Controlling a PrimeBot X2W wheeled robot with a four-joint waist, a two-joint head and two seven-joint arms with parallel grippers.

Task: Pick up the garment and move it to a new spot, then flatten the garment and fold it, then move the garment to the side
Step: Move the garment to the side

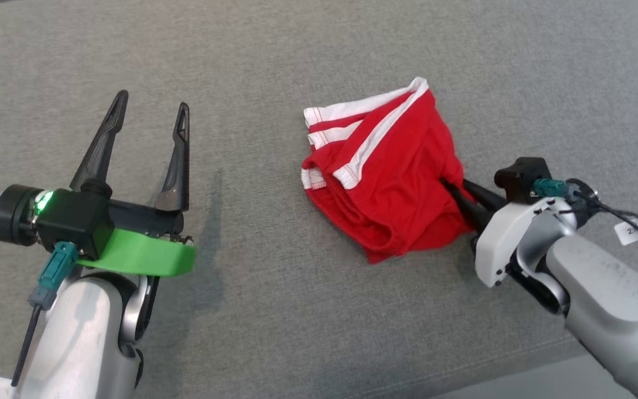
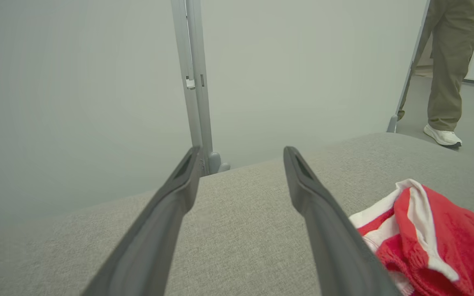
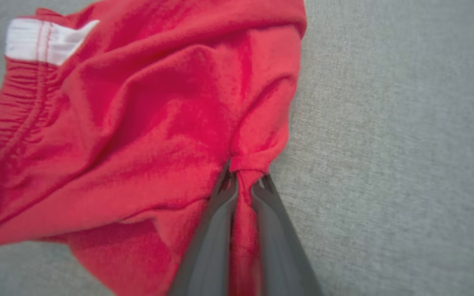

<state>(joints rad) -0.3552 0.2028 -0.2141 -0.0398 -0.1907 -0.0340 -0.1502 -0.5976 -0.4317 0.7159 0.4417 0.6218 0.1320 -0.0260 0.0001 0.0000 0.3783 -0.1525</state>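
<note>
Red garment [image 1: 396, 177]: one (bunched) | left hand [image 1: 153, 103] spread | right hand [image 3: 245, 181] pinching it

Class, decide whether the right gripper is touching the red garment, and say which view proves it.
Touching. The right wrist view shows the right gripper closed on a bunched fold of the red garment, cloth pinched between its jaws.

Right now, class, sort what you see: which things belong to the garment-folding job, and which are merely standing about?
Belongs to the job:
- red garment with white trim
- right gripper, jaws shut on a fold of it
- left gripper, jaws open, holding nothing
- grey padded surface under the garment

Merely about:
- person's leg and white shoe
- metal post
</note>
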